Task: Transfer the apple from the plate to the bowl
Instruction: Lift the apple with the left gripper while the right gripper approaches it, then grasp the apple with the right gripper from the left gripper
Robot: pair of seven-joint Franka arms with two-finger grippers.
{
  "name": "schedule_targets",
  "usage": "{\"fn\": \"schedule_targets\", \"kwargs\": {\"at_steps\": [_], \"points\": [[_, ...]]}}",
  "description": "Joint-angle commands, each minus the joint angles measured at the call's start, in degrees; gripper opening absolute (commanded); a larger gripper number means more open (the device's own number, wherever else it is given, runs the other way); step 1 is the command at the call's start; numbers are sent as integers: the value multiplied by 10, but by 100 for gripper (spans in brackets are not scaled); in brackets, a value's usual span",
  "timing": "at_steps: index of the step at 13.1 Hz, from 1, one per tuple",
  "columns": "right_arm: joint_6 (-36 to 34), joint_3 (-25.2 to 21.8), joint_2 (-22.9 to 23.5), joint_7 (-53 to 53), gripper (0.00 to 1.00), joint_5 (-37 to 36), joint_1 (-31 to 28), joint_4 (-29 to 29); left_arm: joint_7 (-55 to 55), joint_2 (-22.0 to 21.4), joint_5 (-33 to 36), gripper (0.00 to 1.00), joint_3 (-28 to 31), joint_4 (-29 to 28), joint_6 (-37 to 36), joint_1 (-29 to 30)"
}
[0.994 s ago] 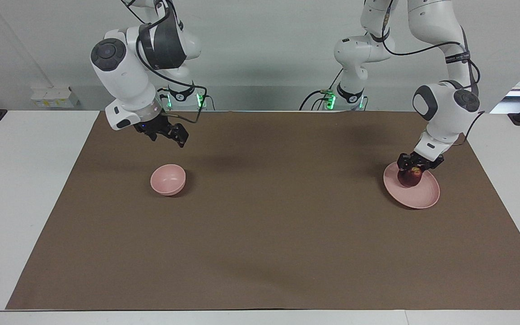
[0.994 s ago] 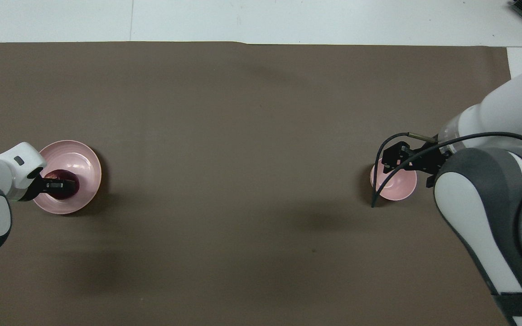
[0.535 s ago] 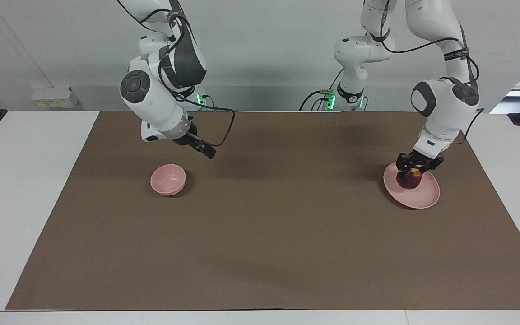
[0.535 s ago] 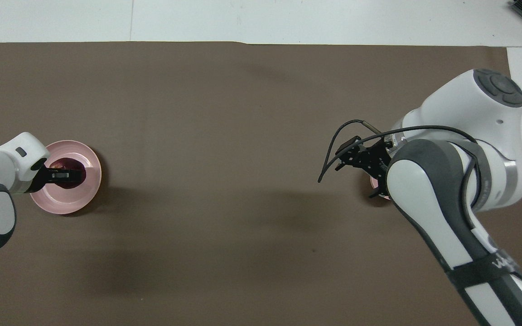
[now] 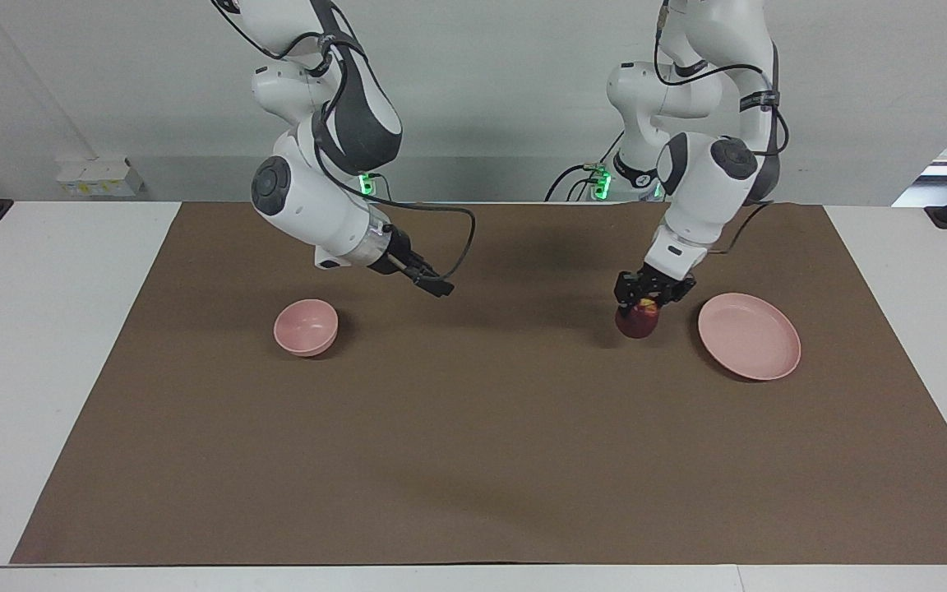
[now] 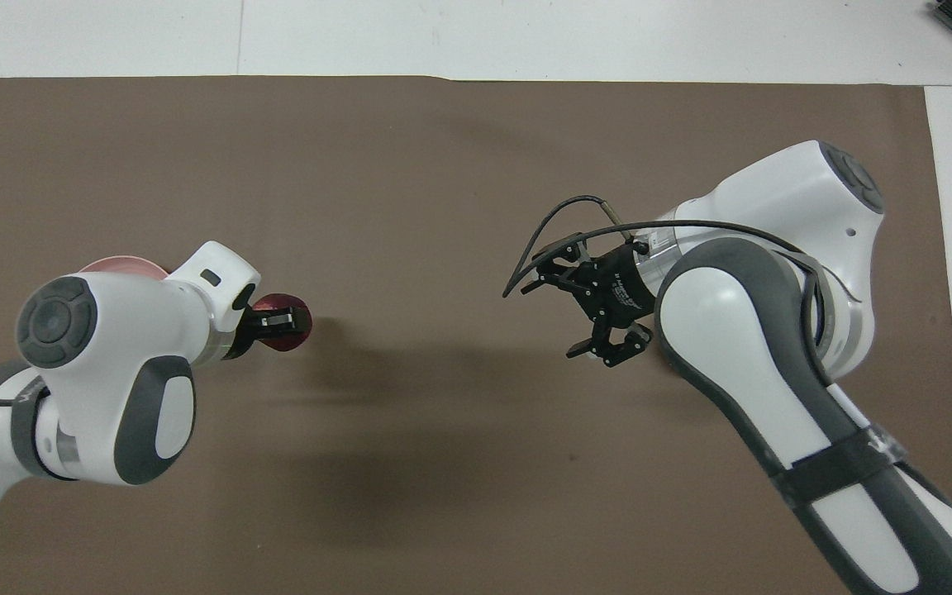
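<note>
The left end effector (image 5: 644,298) is clenched on the apple (image 5: 636,321), carried over the mat between the emptied plate (image 5: 749,335) and the bowl (image 5: 306,326), well apart from both. The grip sits high on the round fruit, so a quick swing could roll it free. The right end effector (image 5: 432,287), spread wide, hangs mid-mat and might cross the route. A brown mat (image 5: 473,460) covers the white worktop (image 5: 38,345); a plain grey wall stands by the arm bases
</note>
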Motion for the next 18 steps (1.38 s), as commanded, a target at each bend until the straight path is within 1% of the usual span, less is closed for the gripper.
{"fn": "schedule_targets", "kwargs": {"at_steps": [1, 3, 5, 7, 10, 13, 15, 18], "points": [[57, 1, 22, 0, 100, 65, 31, 0, -23, -7, -82, 0, 11, 13, 5, -53], [71, 1, 45, -28, 100, 112, 35, 0, -24, -7, -135, 0, 11, 14, 39, -89], [74, 1, 68, -61, 100, 158, 36, -4, -26, -3, -162, 0, 10, 18, 63, -111], [102, 1, 72, -43, 100, 193, 48, -13, -26, -5, -195, 0, 8, 19, 68, -134], [117, 1, 80, -31, 100, 194, 63, -23, -27, 1, -221, 0, 8, 27, 114, -152], [108, 1, 79, -36, 100, 191, 62, -34, -29, 15, -222, 0, 8, 52, 117, -153], [108, 1, 77, -39, 100, 191, 63, -35, -28, 18, -222, 0, 8, 58, 117, -153], [126, 1, 78, -41, 100, 193, 86, -34, -27, 19, -220, 0, 5, 62, 111, -167]]}}
